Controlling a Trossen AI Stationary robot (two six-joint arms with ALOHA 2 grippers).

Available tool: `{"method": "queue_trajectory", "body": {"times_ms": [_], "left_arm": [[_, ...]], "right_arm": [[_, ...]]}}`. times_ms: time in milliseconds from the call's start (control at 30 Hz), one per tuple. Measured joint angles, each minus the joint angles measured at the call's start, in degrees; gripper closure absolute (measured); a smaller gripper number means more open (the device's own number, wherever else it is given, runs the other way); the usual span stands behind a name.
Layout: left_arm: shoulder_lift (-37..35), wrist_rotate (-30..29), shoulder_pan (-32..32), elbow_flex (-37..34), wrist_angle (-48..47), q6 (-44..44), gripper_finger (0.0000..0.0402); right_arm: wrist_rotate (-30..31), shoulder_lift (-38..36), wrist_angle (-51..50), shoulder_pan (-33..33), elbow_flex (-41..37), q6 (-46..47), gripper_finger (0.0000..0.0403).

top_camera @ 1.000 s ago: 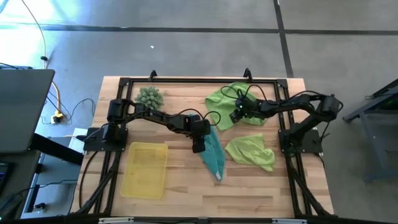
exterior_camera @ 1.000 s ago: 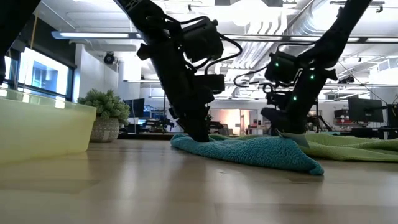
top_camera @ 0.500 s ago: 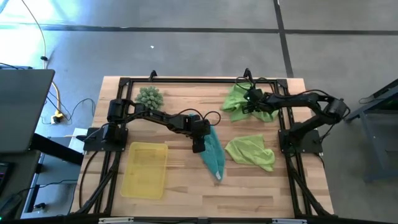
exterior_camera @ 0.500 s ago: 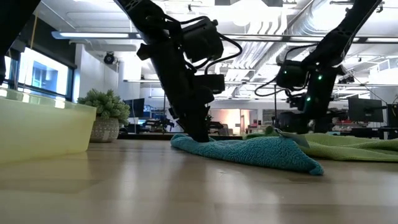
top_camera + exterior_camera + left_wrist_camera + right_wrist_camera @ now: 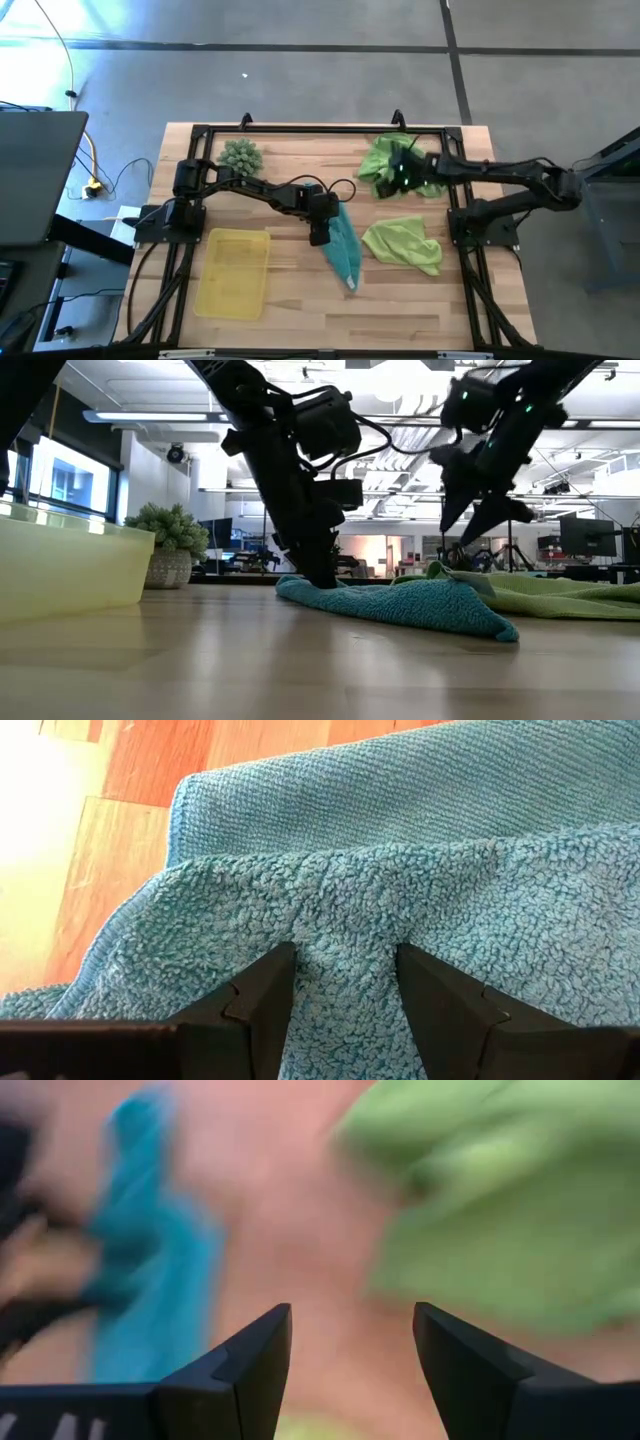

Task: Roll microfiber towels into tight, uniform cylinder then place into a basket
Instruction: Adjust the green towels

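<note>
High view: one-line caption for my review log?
Left gripper rests part open on the teal towel; right gripper hovers open over a green towel; basket empty.

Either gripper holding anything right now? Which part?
The left gripper holds nothing, resting part open near one end of the teal towel, pressed at the table. The right gripper is open, lifted, holding nothing.

Honestly can't make out a single word, number or logo anywhere in these shots. No readable label shows on the towels or the basket, and nothing is printed on the arms. The screens in the room at the back are way too small and far off to read.
</note>
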Motion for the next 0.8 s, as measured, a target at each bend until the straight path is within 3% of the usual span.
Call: {"method": "queue_trajectory", "body": {"times_ms": [100,267,400,633,800], "left_arm": [[0.0,0.0,0.0,0.0,0.1,0.0,0.0234],[0.0,0.0,0.0,0.0,0.2,0.8,0.0234],[0.0,0.0,0.0,0.1,0.3,2.1,0.0234],[0.0,0.0,0.0,0.1,0.3,2.1,0.0234],[0.0,0.1,0.0,0.1,0.3,2.1,0.0234]], "right_arm": [[-3.9,0.8,-1.0,8.4,-0.7,7.8,0.0199],[-4.2,2.0,-1.0,20.5,-0.7,17.8,0.0199],[-2.9,3.9,-1.7,26.0,-0.7,22.6,0.0199],[1.8,10.4,-7.9,27.2,-0.7,24.0,0.0199],[4.7,14.7,-13.1,24.6,-0.6,18.4,0.0199]]}}
